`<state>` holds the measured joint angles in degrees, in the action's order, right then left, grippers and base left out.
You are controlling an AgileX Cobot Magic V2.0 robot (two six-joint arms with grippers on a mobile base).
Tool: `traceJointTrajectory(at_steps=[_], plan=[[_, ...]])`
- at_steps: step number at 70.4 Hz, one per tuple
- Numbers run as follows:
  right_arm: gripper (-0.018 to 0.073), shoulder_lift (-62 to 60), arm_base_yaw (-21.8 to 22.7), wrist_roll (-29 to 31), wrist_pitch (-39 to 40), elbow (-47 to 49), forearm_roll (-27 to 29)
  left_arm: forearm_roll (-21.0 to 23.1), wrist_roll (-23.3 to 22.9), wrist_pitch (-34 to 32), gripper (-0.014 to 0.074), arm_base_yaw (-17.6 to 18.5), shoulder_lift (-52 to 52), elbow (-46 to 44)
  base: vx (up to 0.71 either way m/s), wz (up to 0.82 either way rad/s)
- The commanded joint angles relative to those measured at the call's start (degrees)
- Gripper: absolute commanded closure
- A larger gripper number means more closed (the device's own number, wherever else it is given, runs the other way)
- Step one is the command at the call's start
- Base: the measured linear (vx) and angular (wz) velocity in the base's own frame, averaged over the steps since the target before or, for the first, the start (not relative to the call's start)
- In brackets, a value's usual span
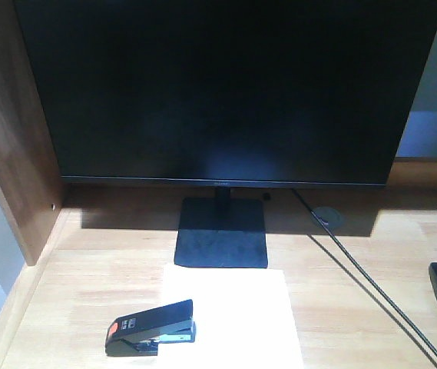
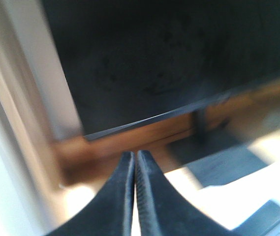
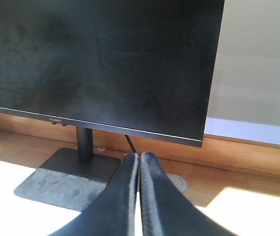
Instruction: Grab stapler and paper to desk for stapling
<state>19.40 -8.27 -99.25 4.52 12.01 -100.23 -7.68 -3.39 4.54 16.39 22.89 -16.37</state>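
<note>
The stapler (image 1: 151, 328) lies on the paper (image 1: 233, 315); both arms' jaws are pressed together, empty.

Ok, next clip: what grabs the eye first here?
A big dark monitor fills the back of the wooden desk. In front of its stand, a black stapler with an orange-red patch sits across the left edge of a white paper. Both wrist views show black grippers, left and right, pressed shut.

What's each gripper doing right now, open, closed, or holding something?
Left gripper: closed, holding nothing.
Right gripper: closed, holding nothing.
</note>
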Motion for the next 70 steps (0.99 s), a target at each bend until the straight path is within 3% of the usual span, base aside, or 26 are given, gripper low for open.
traceJointTrajectory(at_steps=[1, 10, 23, 53, 70], plan=[[0.0565, 0.29, 0.20, 0.24, -0.78, 1.48, -1.90, -0.69, -3.81, -4.54, 0.0603, 0.28, 0.22, -1.52, 0.00, 0.00], [0.0565, 0.29, 0.20, 0.29, -0.78, 1.48, -1.90, -0.27, -3.81, -2.96, 0.0603, -0.14, -2.07, -1.52, 0.00, 0.00], [0.0565, 0.29, 0.20, 0.29, -0.78, 1.48, -1.90, 0.28, -3.76, 0.50, 0.0603, -4.86, -7.30, -0.93, 0.00, 0.00], [0.0565, 0.29, 0.20, 0.29, -0.78, 1.48, -1.90, 7.28, -3.76, 0.44, 0.0603, -16.15, -24.45, 15.42, 0.00, 0.00], [0.0565, 0.29, 0.20, 0.23, -0.78, 1.48, -1.90, 7.29, -3.76, -0.25, 0.0603, -17.22, -24.16, 19.53, 0.00, 0.00]])
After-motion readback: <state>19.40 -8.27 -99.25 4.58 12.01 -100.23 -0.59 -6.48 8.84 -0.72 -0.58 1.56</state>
